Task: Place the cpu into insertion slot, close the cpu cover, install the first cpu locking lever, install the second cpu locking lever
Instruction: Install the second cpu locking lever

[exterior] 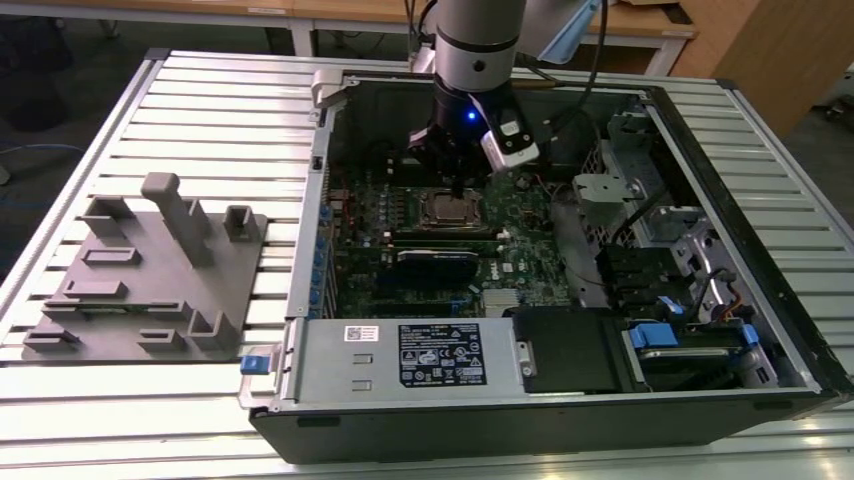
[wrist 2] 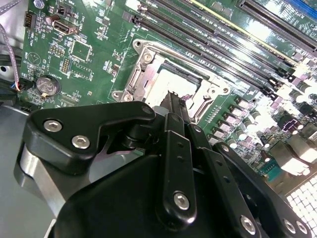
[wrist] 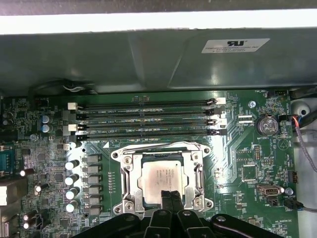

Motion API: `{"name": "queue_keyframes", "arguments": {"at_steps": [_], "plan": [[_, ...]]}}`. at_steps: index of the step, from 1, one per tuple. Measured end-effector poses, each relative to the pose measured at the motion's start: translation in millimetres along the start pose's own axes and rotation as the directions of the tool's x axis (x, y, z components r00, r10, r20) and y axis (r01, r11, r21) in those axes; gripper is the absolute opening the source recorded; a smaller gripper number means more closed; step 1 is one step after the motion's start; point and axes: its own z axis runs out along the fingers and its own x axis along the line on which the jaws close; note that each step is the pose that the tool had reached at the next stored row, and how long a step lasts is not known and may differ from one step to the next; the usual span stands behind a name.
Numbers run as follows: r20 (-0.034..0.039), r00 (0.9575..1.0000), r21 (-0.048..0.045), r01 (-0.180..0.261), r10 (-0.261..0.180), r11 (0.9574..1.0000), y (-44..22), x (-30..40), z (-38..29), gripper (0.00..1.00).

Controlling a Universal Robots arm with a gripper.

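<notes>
The gripper point(exterior: 463, 188) hangs in the upper middle of the exterior view, inside the open computer case point(exterior: 747, 250), with its tip just above the slot point(exterior: 450, 208) at the frame's centre. The cpu point(exterior: 449, 209) shows there as a pale square seated in the slot. The fingers look drawn together to a narrow tip with nothing between them. A grey fixture point(exterior: 147, 275) sits at the left of the frame, well apart from the case.

In the second wrist view the gripper point(wrist 2: 174, 103) fills the lower half, its black fingers point(wrist 2: 171, 106) meeting at a point over the near edge of the slot point(wrist 2: 143, 62). The cpu point(wrist 2: 174, 83) lies flat inside it, bright under the light, at the frame's upper middle. The green board point(wrist 2: 94, 29) spreads around.

In the first wrist view the fingertips point(wrist: 171, 201) rise from the bottom centre and overlap the lower edge of the cpu point(wrist: 163, 181), which sits square within the slot point(wrist: 130, 168). Whether the cover point(wrist: 193, 173) is the silver frame around the chip is hard to tell. Memory slots point(wrist: 148, 116) run across above.

The cpu looks light, stiff and thin. Its metal top should bear a touch, but the contacts below are likely fragile. I would take hold of it only by its opposite edges.
</notes>
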Motion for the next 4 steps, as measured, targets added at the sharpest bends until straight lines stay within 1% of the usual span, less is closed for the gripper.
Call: {"name": "queue_keyframes", "arguments": {"at_steps": [4], "plan": [[0.0001, 1.0000, -0.0001, 0.000, 0.000, 1.0000, 0.1, 0.0, -0.5, 0.10]]}}
